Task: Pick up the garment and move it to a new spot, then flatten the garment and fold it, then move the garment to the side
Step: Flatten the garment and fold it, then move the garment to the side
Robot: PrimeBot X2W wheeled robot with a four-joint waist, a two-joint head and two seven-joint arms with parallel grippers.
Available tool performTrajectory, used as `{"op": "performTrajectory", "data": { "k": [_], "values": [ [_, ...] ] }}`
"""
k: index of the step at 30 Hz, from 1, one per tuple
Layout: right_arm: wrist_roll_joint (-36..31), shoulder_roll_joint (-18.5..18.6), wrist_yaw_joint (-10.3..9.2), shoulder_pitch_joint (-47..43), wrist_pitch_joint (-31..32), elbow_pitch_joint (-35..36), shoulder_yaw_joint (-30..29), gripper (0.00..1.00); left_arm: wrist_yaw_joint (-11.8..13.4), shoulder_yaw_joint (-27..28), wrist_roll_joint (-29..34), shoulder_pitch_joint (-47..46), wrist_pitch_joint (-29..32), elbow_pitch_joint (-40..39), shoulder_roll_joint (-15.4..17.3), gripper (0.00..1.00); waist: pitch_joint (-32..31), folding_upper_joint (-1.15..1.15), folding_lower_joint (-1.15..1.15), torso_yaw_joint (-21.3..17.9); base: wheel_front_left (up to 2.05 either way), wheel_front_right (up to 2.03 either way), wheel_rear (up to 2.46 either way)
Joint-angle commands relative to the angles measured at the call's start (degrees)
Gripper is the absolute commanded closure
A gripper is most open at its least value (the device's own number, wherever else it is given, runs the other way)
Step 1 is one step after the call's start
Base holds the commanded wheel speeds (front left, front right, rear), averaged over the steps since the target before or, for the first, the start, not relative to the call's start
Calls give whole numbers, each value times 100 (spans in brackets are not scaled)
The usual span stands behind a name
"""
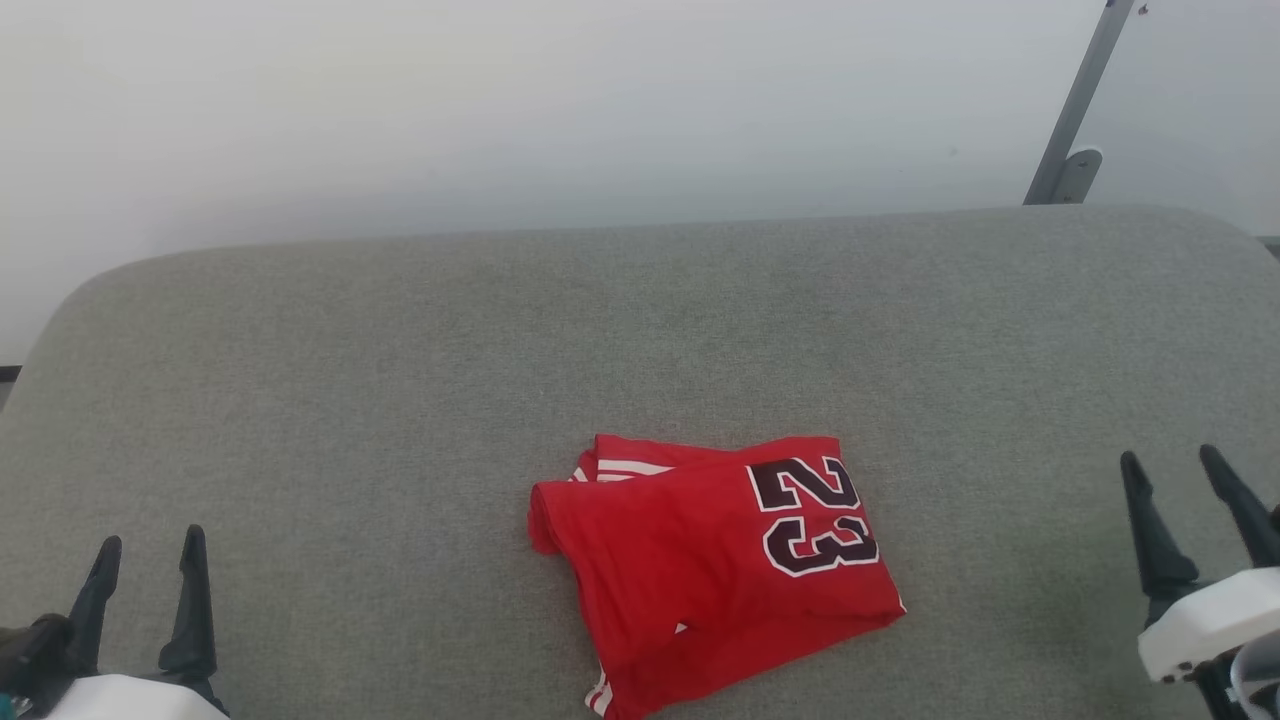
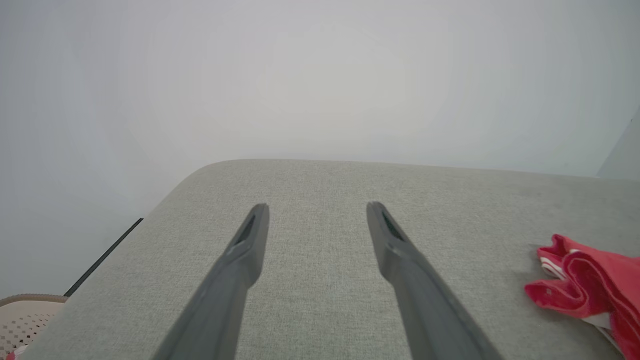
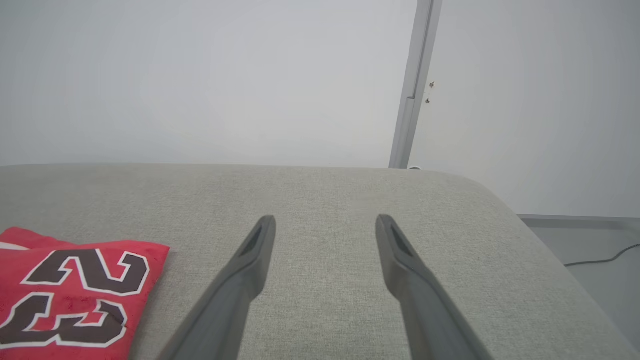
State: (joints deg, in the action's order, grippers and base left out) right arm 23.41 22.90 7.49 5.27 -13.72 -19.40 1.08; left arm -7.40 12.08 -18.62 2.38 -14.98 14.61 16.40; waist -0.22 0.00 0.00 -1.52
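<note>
- Garment (image 1: 700, 570): a red jersey, folded into a rough rectangle, lies on the near middle of the table (image 1: 400, 380). Its black-and-white "23" faces up at its right end, and striped red-white trim shows at its far left and near edges.
- Left hand (image 1: 150, 540): its two dark fingers are spread wide. It holds nothing and touches nothing, and sits at the near left, well apart from the garment.
- Right hand (image 1: 1170, 456): its fingers are likewise spread wide and empty. It sits at the near right, well apart from the garment's right edge.
- Table: it is covered in grey woven fabric and has rounded far corners.
- Room: a plain pale wall (image 1: 500, 100) stands behind the table. A slanted grey metal post (image 1: 1075, 110) rises past the far right corner. A pale perforated basket (image 2: 20, 320) sits off the left edge. A dark cable (image 3: 600, 260) lies on the grey floor (image 3: 575, 235) to the right.
- Pose: both hands hover low above the fabric with fingers pointing toward the far edge. The left hand's fingers lean slightly right and the right hand's slightly left.
</note>
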Motion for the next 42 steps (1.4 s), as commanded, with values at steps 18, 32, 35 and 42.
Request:
{"op": "performTrajectory", "data": {
  "k": [18,32,35,42],
  "values": [
    [-270,-212,0,-180,-29,203,-164,0,-11,-42,23,1,-21,-6,-10,0,20,0,0,38,0,0,0],
    [-28,-158,0,-57,436,344,541,0,-11,-143,35,-72,-21,-63,-71,0,79,0,0,407,0,0,0],
    [119,-86,0,48,621,296,879,0,-11,-194,32,-95,-21,-97,-113,0,129,0,0,570,0,0,0],
    [440,191,0,401,1049,16,1612,0,-11,-311,28,-160,-21,-114,-213,0,297,0,0,970,0,0,0]
  ]
}}
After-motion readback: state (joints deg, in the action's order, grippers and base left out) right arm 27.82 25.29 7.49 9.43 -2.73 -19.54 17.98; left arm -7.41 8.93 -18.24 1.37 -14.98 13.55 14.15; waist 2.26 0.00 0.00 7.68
